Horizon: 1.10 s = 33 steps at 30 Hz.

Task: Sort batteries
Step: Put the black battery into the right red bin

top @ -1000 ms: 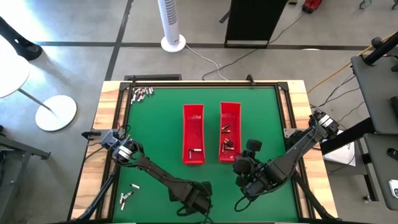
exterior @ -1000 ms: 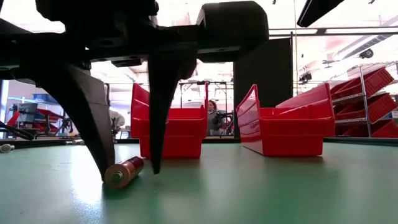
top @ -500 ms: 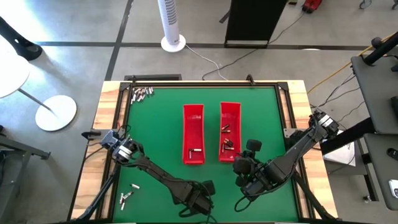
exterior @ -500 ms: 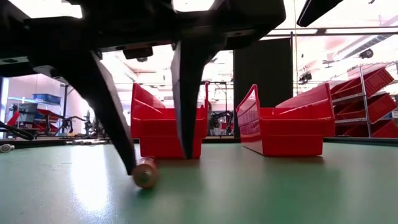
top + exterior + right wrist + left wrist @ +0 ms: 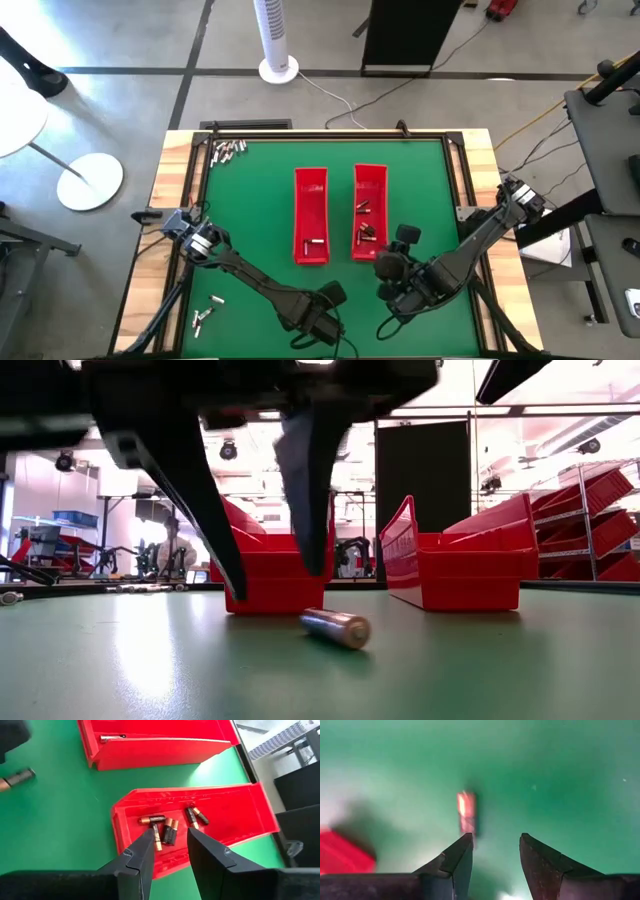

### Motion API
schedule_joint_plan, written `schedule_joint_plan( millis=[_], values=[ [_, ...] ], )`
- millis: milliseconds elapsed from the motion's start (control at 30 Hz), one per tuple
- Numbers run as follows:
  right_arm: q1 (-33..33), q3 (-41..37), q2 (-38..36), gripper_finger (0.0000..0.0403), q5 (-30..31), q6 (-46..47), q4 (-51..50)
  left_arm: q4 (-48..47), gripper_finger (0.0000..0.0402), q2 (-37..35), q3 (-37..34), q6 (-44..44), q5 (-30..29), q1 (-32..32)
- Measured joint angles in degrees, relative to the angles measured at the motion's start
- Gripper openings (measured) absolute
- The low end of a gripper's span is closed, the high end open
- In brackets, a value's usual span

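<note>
Step in hand: pickup of one loose battery from the mat, near edge, just in front of the left tray; pickup not yet made. Left gripper: fingers apart, holding nothing, tips raised off the mat, the battery lying free just beyond and to one side of them; in the left wrist view the battery sits ahead of one fingertip rather than between the two. Right gripper: fingers parted by a narrow gap, empty, poised over the near end of the right tray, where several batteries already lie; two batteries rest in the left tray. Unsorted stock: a cluster at the far left corner, a few at the near left edge. Next move, by judgement: recentre the left fingers over the battery, lower, close. Change from earlier frames: battery was touching a left fingertip; it has rolled clear towards the trays, and the fingers have lifted.
</note>
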Motion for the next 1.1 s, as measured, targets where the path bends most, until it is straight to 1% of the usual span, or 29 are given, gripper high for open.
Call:
schedule_joint_plan(
  millis=[100, 167, 267, 333, 400, 467, 533, 667, 767, 833, 933, 1100],
  values=[
    [0.00, -1.72, 0.00, 0.0112, -0.30, 0.93, 3.77, -5.72, 0.0138, -0.65, 1.79, -7.95, 0.04, -0.04],
    [0.14, -3.61, 0.00, 0.0116, -1.33, 0.52, 8.30, -8.64, 0.0135, -1.82, 1.75, -12.82, 0.50, -0.09],
    [0.85, -7.37, 0.04, 0.0121, -5.16, -0.94, 17.31, -7.16, 0.0128, -5.85, -2.51, -18.85, 2.21, -0.25],
    [1.55, -10.52, 0.04, 0.0126, -7.94, -1.96, 25.57, -3.66, 0.0123, -9.84, -7.61, -21.82, 2.27, -0.66],
    [2.15, -13.93, 0.04, 0.0133, -10.41, -3.30, 34.17, 2.24, 0.0118, -14.61, -14.14, -24.36, 2.10, -1.19],
    [2.45, -17.04, 0.38, 0.0140, -11.16, -4.43, 41.68, 10.36, 0.0116, -19.95, -21.81, -26.64, 1.60, -1.67],
    [2.45, -19.34, 1.03, 0.0147, -11.15, -4.37, 46.49, 19.70, 0.0116, -25.12, -29.62, -28.63, 1.01, -1.84],
    [1.67, -21.67, 4.16, 0.0159, -10.62, -0.40, 49.25, 38.72, 0.0116, -33.73, -43.69, -30.13, -2.55, -1.58],
    [0.86, -21.62, 6.96, 0.0167, -10.24, 5.23, 48.98, 51.35, 0.0116, -38.75, -51.85, -26.71, -6.30, -1.28],
    [0.55, -20.66, 8.28, 0.0172, -10.00, 8.91, 48.71, 57.90, 0.0116, -41.42, -55.82, -23.01, -7.60, -0.85],
    [0.52, -18.79, 9.37, 0.0179, -9.10, 11.12, 48.47, 62.64, 0.0116, -44.72, -59.17, -19.39, -8.04, 0.56],
    [-0.22, -17.77, 10.84, 0.0182, -8.97, 16.81, 45.10, 62.50, 0.0116, -49.03, -59.81, -18.25, -8.24, 2.54]
  ],
)
